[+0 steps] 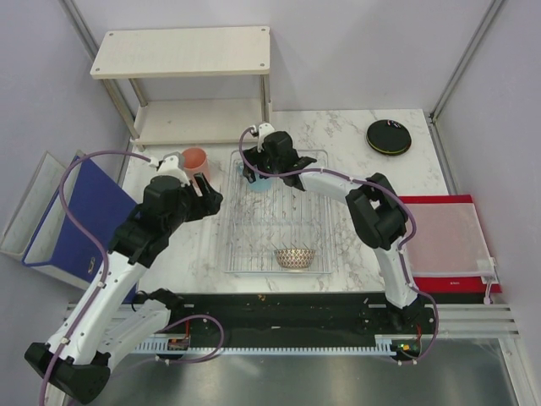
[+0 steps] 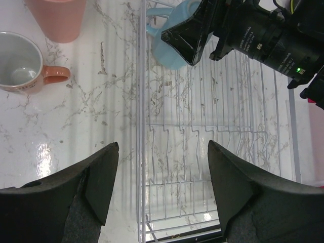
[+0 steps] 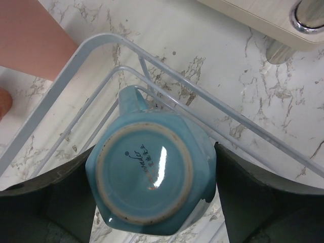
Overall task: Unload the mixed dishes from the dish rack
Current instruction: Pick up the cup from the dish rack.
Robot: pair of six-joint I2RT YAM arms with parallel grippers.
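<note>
The dish rack (image 1: 317, 211) lies mid-table, with a net-patterned beige bowl (image 1: 294, 257) at its near end. In its far-left corner a light blue cup (image 3: 149, 174) stands upside down, handle towards the rack's corner wires (image 3: 76, 71). My right gripper (image 3: 154, 149) straddles this cup, and both fingers press its sides. My left gripper (image 2: 163, 152) hangs open over the rack's left rim (image 2: 142, 126) with nothing between its fingers. Left of the rack on the table are an upright salmon cup (image 2: 58, 17) and a pink-handled mug (image 2: 20, 63).
A black plate (image 1: 388, 136) sits on the table at the far right. A two-tier wooden shelf (image 1: 182, 68) stands at the back left. A blue folder (image 1: 80, 220) lies off the left edge and a red-edged mesh pouch (image 1: 448, 237) on the right.
</note>
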